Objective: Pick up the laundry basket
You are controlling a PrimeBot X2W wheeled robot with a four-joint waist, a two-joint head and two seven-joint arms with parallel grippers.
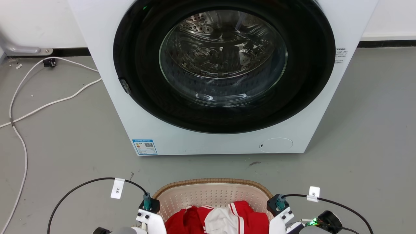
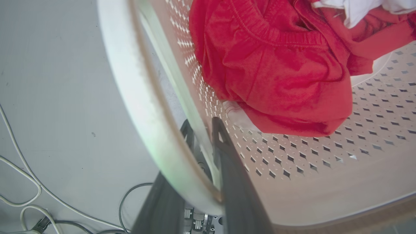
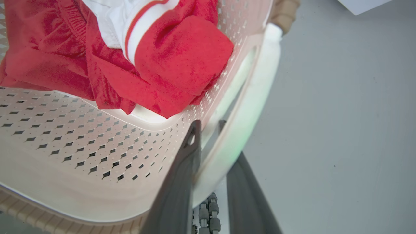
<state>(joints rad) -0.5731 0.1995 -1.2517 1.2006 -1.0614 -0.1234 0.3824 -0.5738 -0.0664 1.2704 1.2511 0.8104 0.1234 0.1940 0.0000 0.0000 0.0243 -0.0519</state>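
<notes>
The laundry basket (image 1: 211,194) is cream and perforated with a brown woven rim, at the bottom centre of the head view. Red clothes (image 1: 190,221) and a white garment (image 1: 221,221) lie inside it. My left wrist (image 1: 150,213) is against its left side and my right wrist (image 1: 281,211) against its right side. In the left wrist view my left gripper (image 2: 201,128) is shut on the basket's white handle (image 2: 136,97), one finger inside the wall and one outside. My right gripper (image 3: 208,125) grips the opposite white handle (image 3: 256,97) the same way, beside the red clothes (image 3: 182,58).
A white front-loading washer (image 1: 162,130) stands just beyond the basket, its round glass door (image 1: 224,58) facing me. White cables (image 1: 19,107) trail over the grey floor at the left. More cables (image 2: 19,195) lie on the floor beneath my left arm.
</notes>
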